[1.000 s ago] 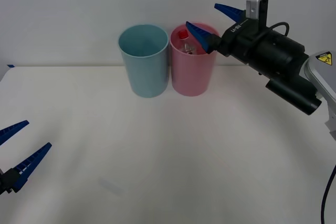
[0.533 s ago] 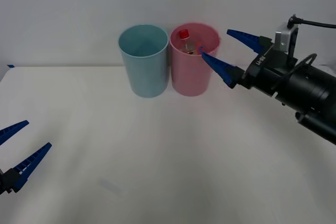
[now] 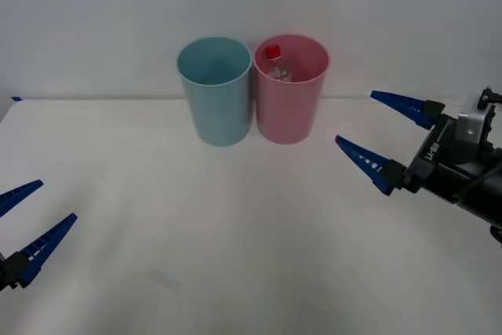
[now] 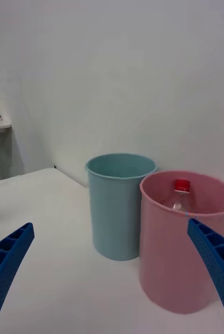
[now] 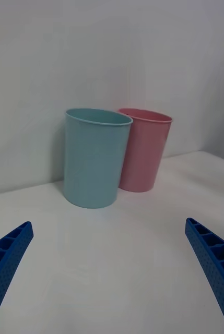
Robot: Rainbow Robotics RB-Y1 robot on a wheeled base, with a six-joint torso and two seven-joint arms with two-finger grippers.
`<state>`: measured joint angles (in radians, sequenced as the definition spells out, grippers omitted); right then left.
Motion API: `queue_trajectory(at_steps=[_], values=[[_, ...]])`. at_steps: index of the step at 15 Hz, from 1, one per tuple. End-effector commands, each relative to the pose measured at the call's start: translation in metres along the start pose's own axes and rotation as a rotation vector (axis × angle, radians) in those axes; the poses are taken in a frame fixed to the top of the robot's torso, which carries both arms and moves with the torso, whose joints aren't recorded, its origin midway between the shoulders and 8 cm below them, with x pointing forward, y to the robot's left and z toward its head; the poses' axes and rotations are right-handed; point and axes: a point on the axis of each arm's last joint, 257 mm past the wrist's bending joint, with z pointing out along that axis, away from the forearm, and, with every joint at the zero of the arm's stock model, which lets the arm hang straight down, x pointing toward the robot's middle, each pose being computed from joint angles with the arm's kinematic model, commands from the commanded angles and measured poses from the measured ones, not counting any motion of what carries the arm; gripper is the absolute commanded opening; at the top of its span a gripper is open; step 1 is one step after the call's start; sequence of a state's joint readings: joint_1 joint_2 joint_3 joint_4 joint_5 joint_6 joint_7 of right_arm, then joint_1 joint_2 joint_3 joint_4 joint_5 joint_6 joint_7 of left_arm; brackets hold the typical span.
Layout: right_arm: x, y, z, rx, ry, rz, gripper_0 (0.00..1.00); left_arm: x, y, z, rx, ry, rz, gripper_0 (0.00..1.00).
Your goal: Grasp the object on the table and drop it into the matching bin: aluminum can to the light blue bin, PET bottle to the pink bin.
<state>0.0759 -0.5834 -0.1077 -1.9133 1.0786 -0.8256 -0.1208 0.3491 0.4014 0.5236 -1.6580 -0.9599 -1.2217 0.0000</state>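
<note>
The PET bottle (image 3: 275, 63), clear with a red cap, stands inside the pink bin (image 3: 292, 107); its neck and cap (image 4: 181, 186) show within the bin's mouth in the right wrist view. The light blue bin (image 3: 216, 103) stands touching the pink bin on its left. My right gripper (image 3: 384, 139) hangs open and empty over the white table (image 3: 251, 217), to the right of and nearer than the pink bin. My left gripper (image 3: 23, 221) rests open at the table's near left edge.
A plain white wall rises behind the two bins. In the left wrist view the light blue bin (image 5: 95, 156) and pink bin (image 5: 143, 148) stand side by side at the far end of the table (image 5: 112, 261).
The right gripper has drawn back from over the pink bin, moving right, down and toward me, still open. The bottle stays in the pink bin. The left arm has not moved.
</note>
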Motion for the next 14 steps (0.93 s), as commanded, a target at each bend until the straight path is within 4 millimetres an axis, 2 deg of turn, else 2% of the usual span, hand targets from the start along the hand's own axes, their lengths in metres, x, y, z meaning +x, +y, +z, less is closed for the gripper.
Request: queue_trajectory(at_steps=[1,9,14], values=[[0.014,0.007,-0.031,-0.005,0.027,-0.006,1.00,0.000,0.000,0.000,0.000,0.000,0.000,1.00],[0.052,0.009,-0.131,0.090,0.151,0.030,1.00,0.000,0.000,0.000,0.000,0.000,0.000,1.00],[0.060,0.021,-0.173,0.122,0.190,0.094,1.00,0.000,0.000,0.000,0.000,0.000,0.000,1.00]])
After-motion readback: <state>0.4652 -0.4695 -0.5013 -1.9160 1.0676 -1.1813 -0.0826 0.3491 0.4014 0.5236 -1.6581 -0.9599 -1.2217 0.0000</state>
